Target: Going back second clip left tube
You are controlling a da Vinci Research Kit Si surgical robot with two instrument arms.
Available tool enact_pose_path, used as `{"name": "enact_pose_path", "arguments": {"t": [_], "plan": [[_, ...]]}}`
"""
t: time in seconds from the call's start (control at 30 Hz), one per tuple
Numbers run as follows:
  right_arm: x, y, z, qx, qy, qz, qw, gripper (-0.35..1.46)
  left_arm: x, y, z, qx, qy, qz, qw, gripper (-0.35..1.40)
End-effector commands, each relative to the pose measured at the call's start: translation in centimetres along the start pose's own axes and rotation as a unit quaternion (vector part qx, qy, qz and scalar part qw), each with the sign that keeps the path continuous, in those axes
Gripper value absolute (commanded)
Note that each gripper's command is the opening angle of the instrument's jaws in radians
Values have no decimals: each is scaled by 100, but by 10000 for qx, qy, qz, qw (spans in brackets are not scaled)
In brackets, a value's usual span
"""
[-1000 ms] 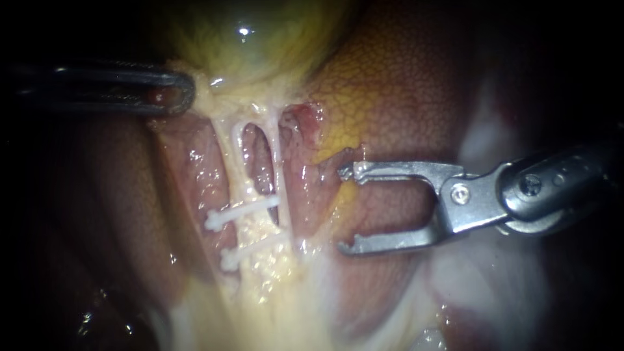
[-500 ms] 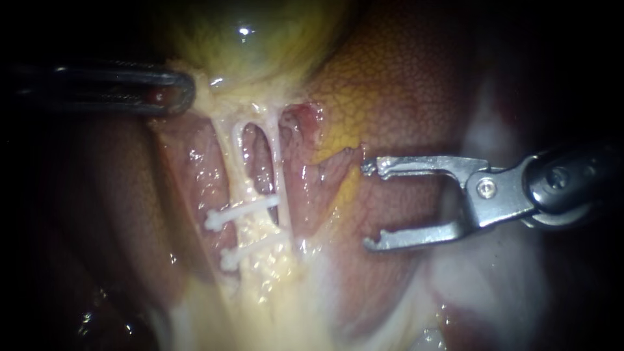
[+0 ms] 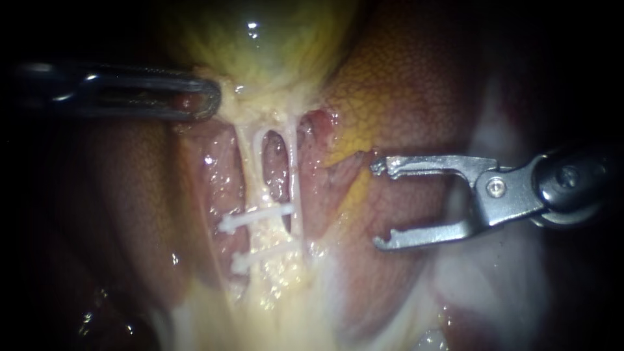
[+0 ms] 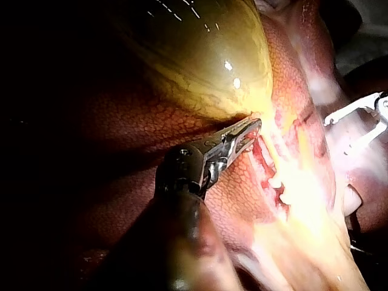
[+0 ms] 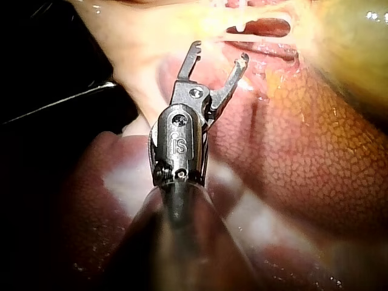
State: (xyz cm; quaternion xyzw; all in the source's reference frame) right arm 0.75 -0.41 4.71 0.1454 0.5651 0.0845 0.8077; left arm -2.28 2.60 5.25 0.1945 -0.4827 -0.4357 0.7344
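Left tube (image 3: 249, 170) w/ 2 clips (image 3: 257, 217), liver (image 3: 403, 97) around

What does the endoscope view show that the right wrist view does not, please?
Only the endoscope view shows the left instrument, its jaws shut on the gallbladder, and two clips across the left tube. Only the right wrist view shows the right instrument from behind, along its shaft. Both show that instrument's jaws open and empty, over the liver.
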Motion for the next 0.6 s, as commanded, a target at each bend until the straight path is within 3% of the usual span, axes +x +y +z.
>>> {"name": "enact_pose_path", "arguments": {"t": [0.03,0.6], "plan": [[0,0,0,-1,-3,1,10000,50,1,0,1,1,-13,2,10000,-35],[0,0,-2,4,-2,0,10000,50,1,1,5,9,-13,5,10000,-35]]}}
